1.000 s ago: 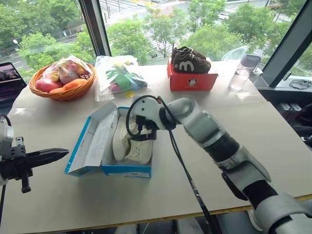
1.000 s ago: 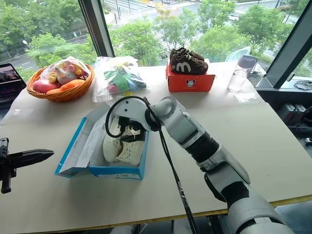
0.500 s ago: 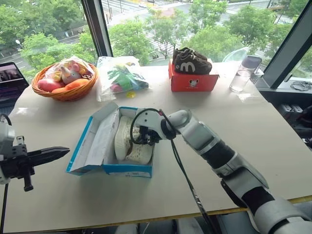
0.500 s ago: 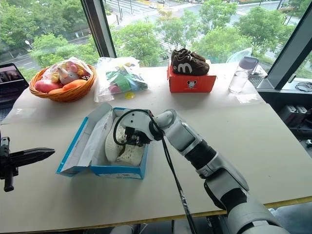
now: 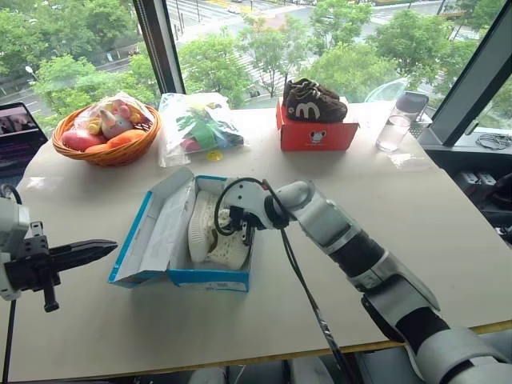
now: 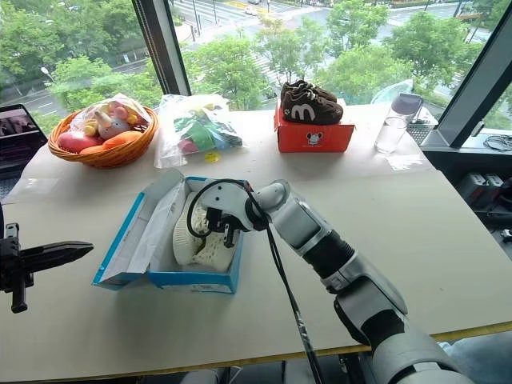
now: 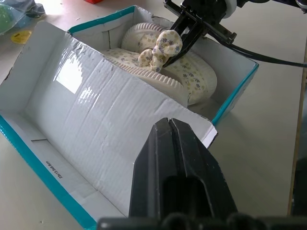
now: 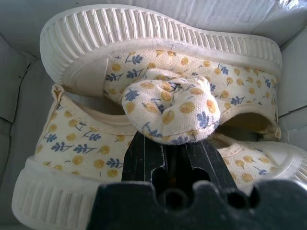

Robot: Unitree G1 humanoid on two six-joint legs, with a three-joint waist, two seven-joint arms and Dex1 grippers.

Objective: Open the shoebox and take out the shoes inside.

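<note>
The blue shoebox point(image 5: 210, 280) lies open on the table, its white-lined lid point(image 5: 166, 228) folded out to the left. Inside lie the shoes point(image 5: 206, 234), cream with small flower prints and ribbed pale soles; one stands on its side point(image 8: 158, 36) against the other point(image 8: 72, 143). My right gripper point(image 5: 241, 229) reaches down into the box and is shut on a bunched fold of a shoe's cloth upper point(image 8: 170, 112), seen also from the left wrist point(image 7: 162, 47). My left gripper point(image 5: 110, 246) hovers shut and empty left of the box, pointing at it point(image 7: 169, 123).
At the back of the table stand a wicker basket of toys point(image 5: 104, 128), a clear plastic bag point(image 5: 196, 120), a red box point(image 5: 316, 134) with dark brown shoes on top, and a glass point(image 5: 392, 132). A laptop point(image 5: 14, 136) sits far left.
My right gripper sank into the box and closed its fingers on the shoe's cloth upper, bunching it. The left gripper stayed where it was.
</note>
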